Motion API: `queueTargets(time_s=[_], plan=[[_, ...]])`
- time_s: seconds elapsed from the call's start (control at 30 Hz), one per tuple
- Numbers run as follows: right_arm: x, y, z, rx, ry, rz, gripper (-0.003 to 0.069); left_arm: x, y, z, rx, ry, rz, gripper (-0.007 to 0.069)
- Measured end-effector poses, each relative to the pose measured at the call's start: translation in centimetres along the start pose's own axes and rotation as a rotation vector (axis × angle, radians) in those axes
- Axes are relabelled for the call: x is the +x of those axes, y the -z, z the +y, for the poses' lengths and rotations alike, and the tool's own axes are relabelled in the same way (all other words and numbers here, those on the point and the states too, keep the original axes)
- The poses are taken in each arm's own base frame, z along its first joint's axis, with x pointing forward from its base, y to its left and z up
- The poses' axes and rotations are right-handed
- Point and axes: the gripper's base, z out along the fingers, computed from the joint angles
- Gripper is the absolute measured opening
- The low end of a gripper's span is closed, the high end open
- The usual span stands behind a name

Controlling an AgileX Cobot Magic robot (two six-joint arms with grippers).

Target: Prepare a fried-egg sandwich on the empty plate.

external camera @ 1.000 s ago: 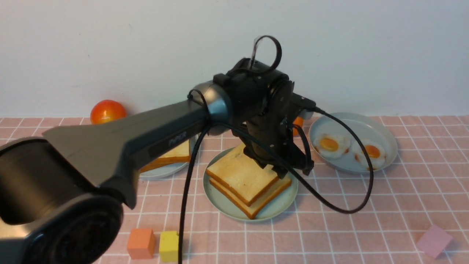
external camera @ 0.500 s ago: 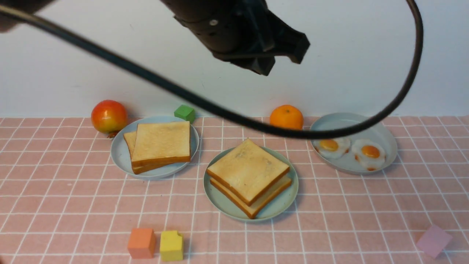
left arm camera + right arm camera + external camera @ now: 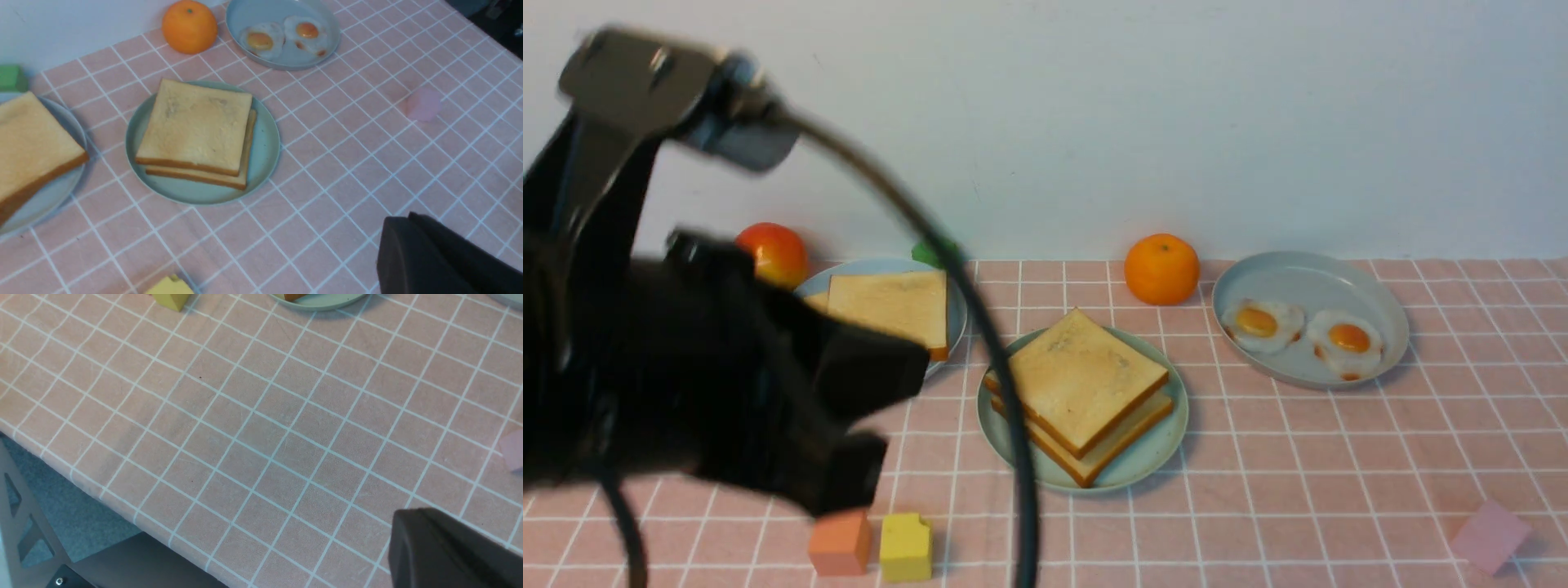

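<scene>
Grip first: left gripper [image 3: 408, 245] closed on nothing, raised over the pink checked cloth [image 3: 347, 163] left of the mint-green plate [image 3: 265, 151], blurred in the front view; right gripper [image 3: 412, 535] also closed, empty, above bare cloth near its front edge. Centred on that plate, sandwich [image 3: 196, 126] of two stacked toast slices, any egg inside hidden. Beyond, orange [image 3: 189, 25] and grey-blue dish [image 3: 245, 12] with two fried eggs [image 3: 261, 41].
</scene>
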Motion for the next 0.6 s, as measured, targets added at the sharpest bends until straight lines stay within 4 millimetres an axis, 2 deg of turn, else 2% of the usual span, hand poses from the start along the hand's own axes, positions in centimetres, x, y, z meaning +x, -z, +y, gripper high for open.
queueTargets(time_s=[0.1,0.27,0.3,0.43,0.6], plan=[[0.0,0.0,0.0,0.0,0.0,-0.002,0.0015,3.3,0.7,0.7,0.016,0.015,-0.028,0.0012],[-0.1,0.0,0.0,-0.001,0.0,-0.007,0.0,7.0,3.5,1.2,0.065,0.007,-0.207,0.0012],[-0.1,0.0,0.0,-0.001,0.0,-0.007,0.0,6.9,3.7,1.2,0.068,0.004,-0.22,0.0012],[0.2,0.0,0.1,-0.006,-0.004,0.017,0.0,9.7,5.0,1.9,0.069,-0.049,-0.32,0.0012],[0.4,0.0,0.0,-0.004,-0.004,0.042,0.0,11.6,4.7,2.4,0.062,-0.058,-0.31,0.0012]])
